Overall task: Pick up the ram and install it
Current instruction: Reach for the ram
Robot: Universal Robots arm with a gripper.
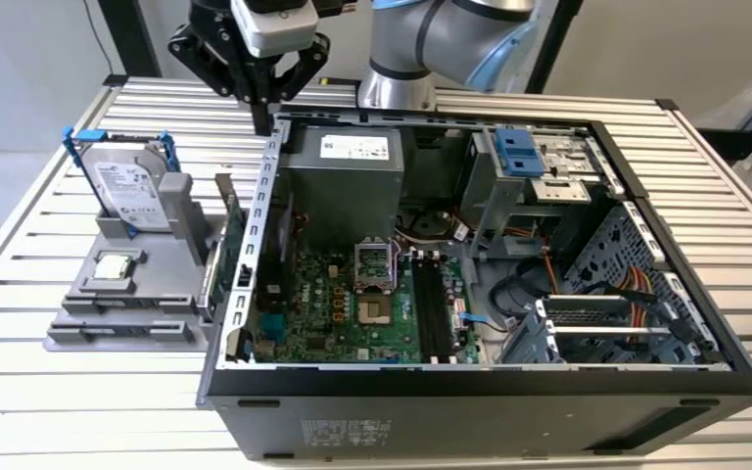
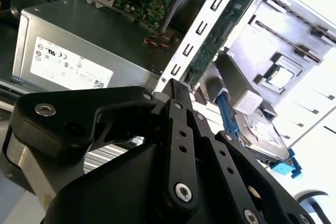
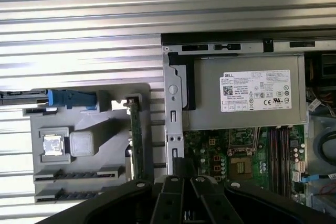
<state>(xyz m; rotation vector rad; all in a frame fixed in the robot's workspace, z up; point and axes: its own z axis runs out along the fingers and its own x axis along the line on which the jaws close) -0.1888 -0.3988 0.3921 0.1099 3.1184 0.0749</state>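
While the jaws hang pressed together and empty over the back corner of the open computer case (image 1: 275, 132), on the exterior view's left, the ram (image 3: 136, 137) stands on its long edge in a slot of the grey holder (image 3: 105, 129). It sits low at the holder's front and apart from the jaws. The holder rests on the slatted desk (image 1: 36, 411) and also carries the hard drive (image 1: 134, 191) in its blue frame and the square CPU chip (image 3: 52, 145). Judged by its build, the ram is light and stiff but thin: it should not sag, though it would likely crack or chip under a hard squeeze or a twist. Its flat faces look smooth (chips and a label, little to bite on). The best hold appears to be across the two faces near mid-length, high on the exposed upper edge and away from the edge seated in the slot. Because the slot walls sit close, a tilted pull could bind the board.
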